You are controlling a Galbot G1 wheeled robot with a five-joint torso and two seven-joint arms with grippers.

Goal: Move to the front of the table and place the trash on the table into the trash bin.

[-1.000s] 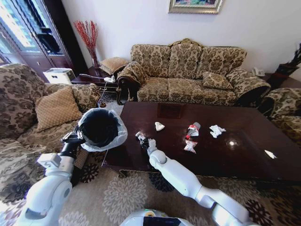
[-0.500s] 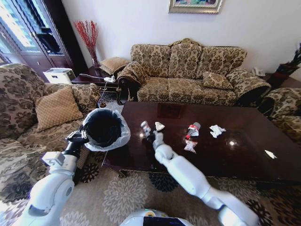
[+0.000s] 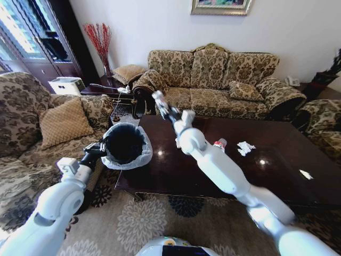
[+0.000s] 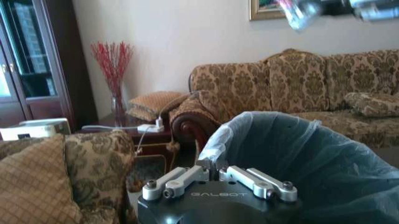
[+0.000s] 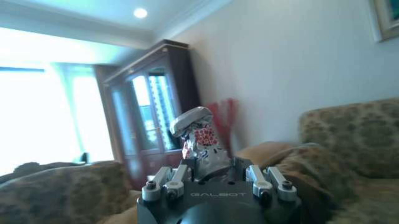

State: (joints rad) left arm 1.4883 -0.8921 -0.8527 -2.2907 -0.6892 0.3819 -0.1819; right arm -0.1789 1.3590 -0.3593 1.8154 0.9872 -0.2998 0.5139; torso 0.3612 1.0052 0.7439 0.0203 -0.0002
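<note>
My right gripper [image 3: 160, 104] is raised above the far left corner of the table [image 3: 170, 172], shut on a crumpled silvery wrapper with red print [image 5: 201, 138]. In the right wrist view the wrapper stands up between the fingers of that gripper [image 5: 209, 164]. The left gripper [image 3: 101, 148] is shut on the bag rim of the black trash bin [image 3: 126, 145], holding it at the table's left end, below and left of the wrapper. More trash lies on the table: a crushed bottle [image 3: 219, 144], white paper [image 3: 245, 148] and a small white scrap [image 3: 305, 174].
A patterned sofa [image 3: 224, 80] stands behind the table and an armchair with a tan cushion [image 3: 64, 121] is on the left. A side table with a vase of red twigs [image 3: 101, 45] fills the back left corner. Patterned carpet [image 3: 133, 224] lies before the table.
The right gripper has lifted the wrapper off the table and swung it up and back toward the far left corner. The left arm has shifted the bin slightly right.
</note>
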